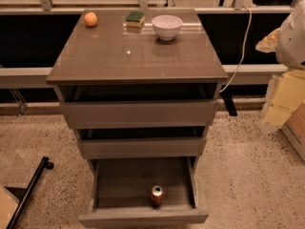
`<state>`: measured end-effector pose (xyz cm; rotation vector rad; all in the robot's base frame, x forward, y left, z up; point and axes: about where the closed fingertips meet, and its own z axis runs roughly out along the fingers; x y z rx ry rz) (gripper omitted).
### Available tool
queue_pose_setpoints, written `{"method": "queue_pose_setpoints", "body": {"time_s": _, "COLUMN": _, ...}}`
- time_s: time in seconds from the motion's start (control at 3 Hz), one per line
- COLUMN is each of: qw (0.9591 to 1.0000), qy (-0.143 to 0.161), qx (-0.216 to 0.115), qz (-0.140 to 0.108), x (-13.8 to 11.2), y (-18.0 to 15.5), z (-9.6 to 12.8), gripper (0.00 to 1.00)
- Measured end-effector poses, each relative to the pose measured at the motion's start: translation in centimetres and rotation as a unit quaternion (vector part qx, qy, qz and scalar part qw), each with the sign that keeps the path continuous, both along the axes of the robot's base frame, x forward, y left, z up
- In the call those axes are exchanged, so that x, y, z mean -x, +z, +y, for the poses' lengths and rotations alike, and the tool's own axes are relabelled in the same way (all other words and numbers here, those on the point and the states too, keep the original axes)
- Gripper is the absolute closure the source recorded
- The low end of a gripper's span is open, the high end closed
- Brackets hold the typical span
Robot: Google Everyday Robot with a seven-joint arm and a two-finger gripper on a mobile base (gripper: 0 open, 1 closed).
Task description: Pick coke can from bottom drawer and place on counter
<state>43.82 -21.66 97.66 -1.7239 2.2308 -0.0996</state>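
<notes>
The coke can (157, 195) stands upright in the pulled-out bottom drawer (143, 218), near the middle of its front wall; its silver top faces up. The two shallower drawers above are slightly open. The counter (119, 56) is the glossy grey-brown top of the cabinet. My gripper is in view, the white rounded part at the right edge, level with the counter and apart from the cabinet.
An orange (90, 19), a green-and-yellow sponge (135, 18) and a white bowl (167, 26) sit along the counter's back edge. A cardboard box stands at the right. A black pole (28, 191) lies on the floor at the lower left. A white cable (244, 46) hangs right of the cabinet.
</notes>
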Motion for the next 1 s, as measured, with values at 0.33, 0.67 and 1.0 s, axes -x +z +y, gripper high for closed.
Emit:
{"method": "queue_pose_setpoints", "body": {"time_s": 0.33, "qw": 1.0000, "qy": 0.000, "qx": 0.000, "qz": 0.000, "x": 0.0, "y": 0.0, "z": 0.0, "gripper": 0.00}}
{"method": "queue_pose_setpoints", "body": {"time_s": 0.67, "qw": 0.9998, "qy": 0.005, "qx": -0.005, "qz": -0.020, "x": -0.6, "y": -0.9, "z": 0.4, "gripper": 0.00}}
{"method": "queue_pose_setpoints", "body": {"time_s": 1.0, "qw": 0.9992, "qy": 0.007, "qx": -0.020, "qz": -0.033, "x": -1.7, "y": -3.3, "z": 0.6, "gripper": 0.00}}
